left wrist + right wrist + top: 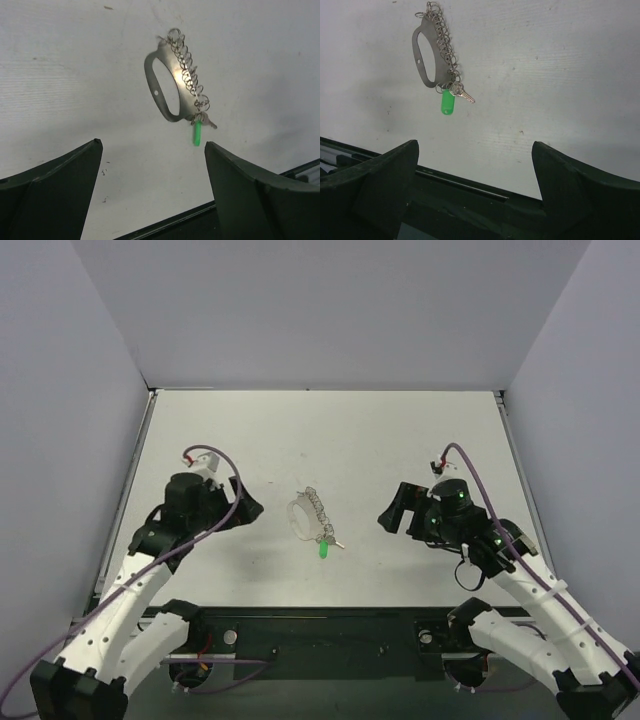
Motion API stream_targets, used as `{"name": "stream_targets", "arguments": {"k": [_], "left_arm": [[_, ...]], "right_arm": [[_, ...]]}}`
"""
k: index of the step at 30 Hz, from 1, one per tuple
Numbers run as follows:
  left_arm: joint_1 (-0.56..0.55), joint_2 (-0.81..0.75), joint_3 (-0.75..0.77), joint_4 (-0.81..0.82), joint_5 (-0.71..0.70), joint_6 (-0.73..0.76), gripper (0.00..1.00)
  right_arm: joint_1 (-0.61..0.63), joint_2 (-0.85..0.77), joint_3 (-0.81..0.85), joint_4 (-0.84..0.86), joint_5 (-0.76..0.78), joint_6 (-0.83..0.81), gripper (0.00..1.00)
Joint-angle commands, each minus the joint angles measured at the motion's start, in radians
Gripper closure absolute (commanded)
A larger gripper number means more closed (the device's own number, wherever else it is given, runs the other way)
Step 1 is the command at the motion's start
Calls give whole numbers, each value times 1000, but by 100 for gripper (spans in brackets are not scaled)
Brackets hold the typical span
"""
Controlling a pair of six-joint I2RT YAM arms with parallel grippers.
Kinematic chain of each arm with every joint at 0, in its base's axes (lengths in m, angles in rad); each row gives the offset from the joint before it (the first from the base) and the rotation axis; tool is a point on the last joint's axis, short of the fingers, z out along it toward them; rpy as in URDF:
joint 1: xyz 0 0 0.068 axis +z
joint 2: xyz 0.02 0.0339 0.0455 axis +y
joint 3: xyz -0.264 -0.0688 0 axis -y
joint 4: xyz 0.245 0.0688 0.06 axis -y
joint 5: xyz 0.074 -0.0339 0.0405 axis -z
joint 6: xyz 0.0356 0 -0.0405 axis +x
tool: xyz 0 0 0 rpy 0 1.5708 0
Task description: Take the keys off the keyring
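Observation:
The keyring (pixel 303 518) lies on the white table between my two grippers, a pale oval metal loop with a silvery linked chain (pixel 320 508) along its right side. A tiny silver key (pixel 338 542) and a green tag (pixel 323 550) hang at its near end. The left wrist view shows the loop (pixel 161 95), the chain (pixel 190 75), the key (pixel 210 122) and the tag (pixel 198 134). The right wrist view shows the loop (pixel 422 60), the key (pixel 465 95) and the tag (pixel 448 104). My left gripper (pixel 250 508) (pixel 152 145) is open and empty left of the ring. My right gripper (pixel 392 515) (pixel 475 144) is open and empty to its right.
Grey walls (pixel 100 360) enclose the table on the left, back and right. The black base rail (pixel 320 625) runs along the near edge and also shows low in the wrist views (pixel 465 182).

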Motion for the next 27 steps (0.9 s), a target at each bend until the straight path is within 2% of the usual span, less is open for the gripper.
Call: {"name": "stream_targets", "arguments": {"k": [1, 2, 6, 13, 18, 27], "left_arm": [[-274, 125, 30, 142, -253, 69, 7], [-337, 153, 33, 157, -275, 78, 7], [-420, 306, 35, 297, -237, 152, 12], [-448, 491, 29, 495, -106, 247, 18], [-482, 623, 86, 529, -54, 300, 26], [-551, 685, 90, 558, -54, 325, 26]], "right_arm": [[25, 62, -18, 67, 55, -12, 10], [26, 70, -27, 73, 58, -7, 10], [28, 38, -53, 60, 122, 13, 10], [28, -24, -99, 47, 149, 28, 10], [28, -33, -78, 23, 142, 21, 10], [28, -36, -47, -19, 144, 1, 10]]}}
